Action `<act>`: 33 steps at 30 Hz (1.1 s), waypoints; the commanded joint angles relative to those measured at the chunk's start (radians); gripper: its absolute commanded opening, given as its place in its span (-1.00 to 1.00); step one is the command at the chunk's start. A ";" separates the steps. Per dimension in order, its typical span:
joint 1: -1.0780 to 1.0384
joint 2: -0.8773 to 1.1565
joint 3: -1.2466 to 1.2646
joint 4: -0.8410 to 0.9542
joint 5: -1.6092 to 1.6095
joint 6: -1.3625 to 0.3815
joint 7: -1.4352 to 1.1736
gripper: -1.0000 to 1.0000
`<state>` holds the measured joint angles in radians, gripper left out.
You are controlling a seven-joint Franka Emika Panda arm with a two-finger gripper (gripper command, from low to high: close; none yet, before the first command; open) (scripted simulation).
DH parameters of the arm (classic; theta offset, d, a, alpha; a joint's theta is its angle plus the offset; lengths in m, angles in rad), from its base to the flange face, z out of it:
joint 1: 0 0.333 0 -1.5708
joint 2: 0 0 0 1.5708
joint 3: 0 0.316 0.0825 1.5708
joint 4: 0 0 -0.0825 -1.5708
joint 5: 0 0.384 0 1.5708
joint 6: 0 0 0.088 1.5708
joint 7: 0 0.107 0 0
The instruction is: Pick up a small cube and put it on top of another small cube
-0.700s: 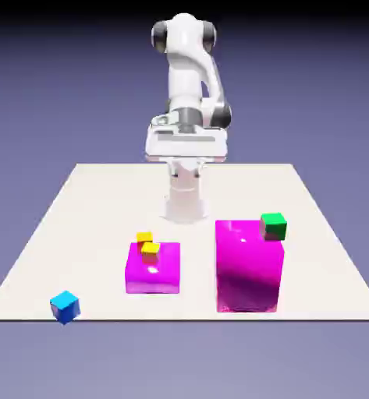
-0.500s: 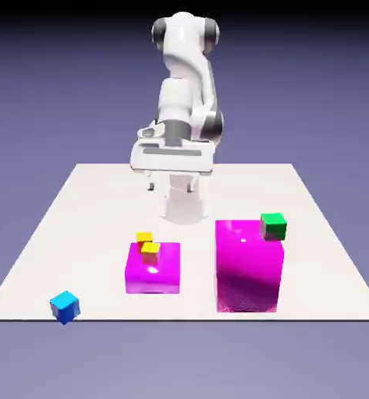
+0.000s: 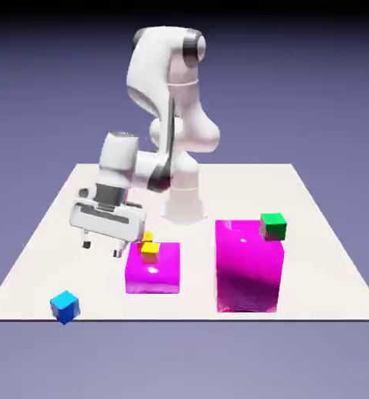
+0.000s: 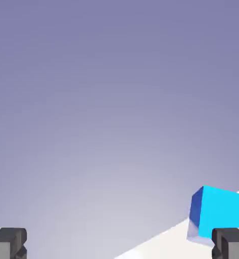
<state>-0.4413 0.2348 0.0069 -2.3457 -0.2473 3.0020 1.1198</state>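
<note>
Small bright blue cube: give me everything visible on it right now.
The small bright blue cube looks solid and matte, its top face lighter cyan and its sides darker blue. It sits flat on the white table, turned corner toward the camera, near the front edge at the exterior view's left. Nothing touches it but the table. In the hand view it shows low at the right edge.
</note>
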 commanded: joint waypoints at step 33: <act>0.185 -0.122 0.149 0.035 0.109 -0.259 -0.038 -1.00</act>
<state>-0.2489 0.1123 0.1559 -2.3105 -0.1381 2.7431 1.0818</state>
